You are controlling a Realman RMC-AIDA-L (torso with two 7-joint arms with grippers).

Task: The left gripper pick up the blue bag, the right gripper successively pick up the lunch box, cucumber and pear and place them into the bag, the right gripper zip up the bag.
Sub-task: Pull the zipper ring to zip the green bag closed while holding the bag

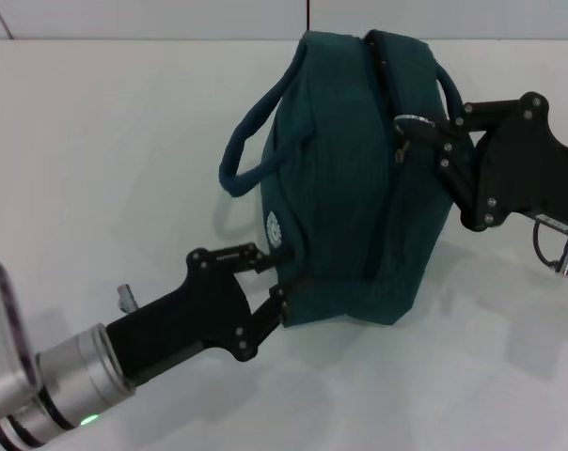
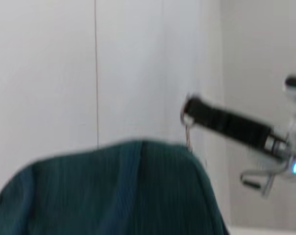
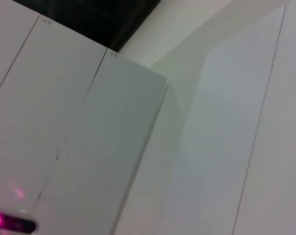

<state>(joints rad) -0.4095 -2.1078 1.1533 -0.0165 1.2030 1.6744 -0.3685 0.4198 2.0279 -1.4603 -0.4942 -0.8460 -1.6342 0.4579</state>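
The blue bag (image 1: 350, 188) stands upright on the white table (image 1: 96, 169), its handle loop (image 1: 251, 141) hanging to the left. My left gripper (image 1: 275, 279) is opening by the bag's lower left edge. At the bag's upper right, my right gripper (image 1: 433, 148) is shut on the metal ring of the zipper pull (image 1: 411, 122). The left wrist view shows the bag's top (image 2: 113, 191) and, beyond it, the right gripper (image 2: 189, 110) at the zip. The lunch box, cucumber and pear are out of view.
A back wall (image 1: 124, 17) runs along the table's far edge. The right wrist view shows mostly white wall panels (image 3: 113, 147).
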